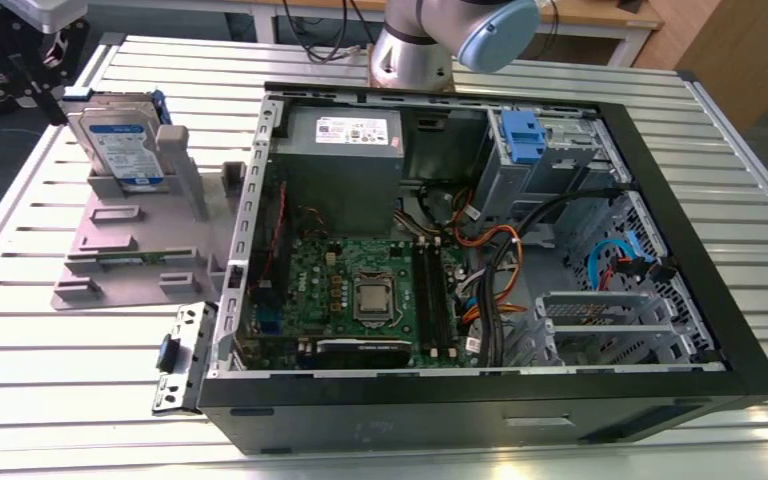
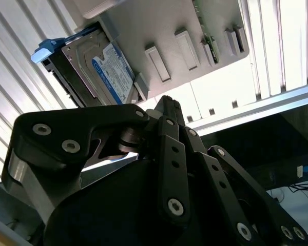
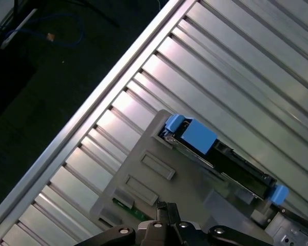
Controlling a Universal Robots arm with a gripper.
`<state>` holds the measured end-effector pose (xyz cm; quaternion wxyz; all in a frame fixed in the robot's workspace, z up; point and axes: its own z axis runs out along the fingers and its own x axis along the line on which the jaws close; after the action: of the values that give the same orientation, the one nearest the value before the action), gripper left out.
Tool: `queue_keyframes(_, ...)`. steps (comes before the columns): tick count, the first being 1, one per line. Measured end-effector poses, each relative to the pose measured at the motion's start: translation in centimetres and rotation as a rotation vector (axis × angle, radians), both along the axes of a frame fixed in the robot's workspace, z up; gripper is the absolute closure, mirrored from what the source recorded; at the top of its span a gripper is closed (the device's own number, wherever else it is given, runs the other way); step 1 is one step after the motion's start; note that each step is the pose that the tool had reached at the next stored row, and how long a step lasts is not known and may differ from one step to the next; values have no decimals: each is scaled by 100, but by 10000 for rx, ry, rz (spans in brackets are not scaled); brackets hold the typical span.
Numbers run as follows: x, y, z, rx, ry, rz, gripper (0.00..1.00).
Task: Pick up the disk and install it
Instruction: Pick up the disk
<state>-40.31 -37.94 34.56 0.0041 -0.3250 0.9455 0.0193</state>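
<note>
Fingers (image 2: 169, 118) closed, empty, hovering beside upright disk (image 2: 105, 72).

Silver-metal disk in blue bracket (image 1: 120, 145) held upright on grey plastic stand (image 1: 131, 250), stand set on ribbed metal table (image 1: 37, 360), at the exterior view's left of black computer case (image 1: 491, 405)

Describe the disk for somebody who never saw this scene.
Find the open black computer case; on the exterior view's left of it sits a grey plastic stand. The flat silver-metal disk stands upright in it; nothing else there bears a white-and-blue label.
</note>
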Motion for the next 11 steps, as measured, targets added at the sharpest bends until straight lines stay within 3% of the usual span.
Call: queue_keyframes(11, 0, 0, -1, -6, -1, 393, 90)
